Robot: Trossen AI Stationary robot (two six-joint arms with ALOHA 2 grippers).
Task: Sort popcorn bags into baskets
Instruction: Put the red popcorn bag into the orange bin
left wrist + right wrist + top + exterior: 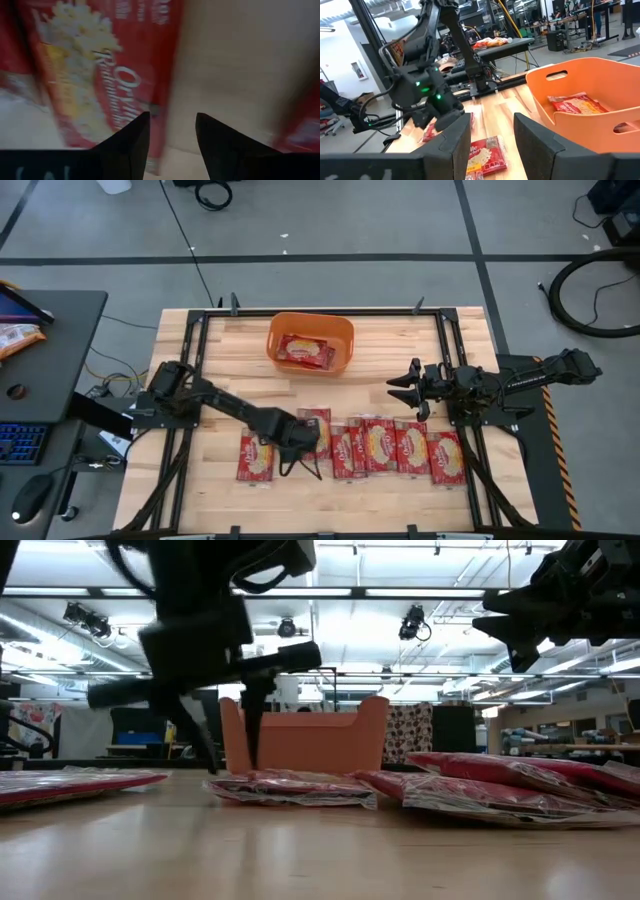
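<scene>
Two red popcorn bags lie overlapping inside the orange basket (310, 318) at the table's far middle. Several more bags lie in a row along the near side (395, 447), and one lies apart at the left (256, 455). My left gripper (298, 448) is open and points down at the left edge of the row's leftmost bag (318, 425). In the left wrist view its fingers (172, 132) straddle that bag's long edge (162, 95). My right gripper (403, 388) hangs open in the air, right of the basket. My left gripper comes from above, pointing down, with one fingertip (135, 135) over the bag's left long edge and the other over bare wood. I cannot tell whether the tips touch the bag, which lies flat on the table (290, 785).
Black metal rails (190, 330) frame the wooden top on all sides. A dark side desk on the left carries a keyboard, a mouse (30, 498) and an orange-and-white packet (15, 335). Bare wood lies between the basket and the row of bags.
</scene>
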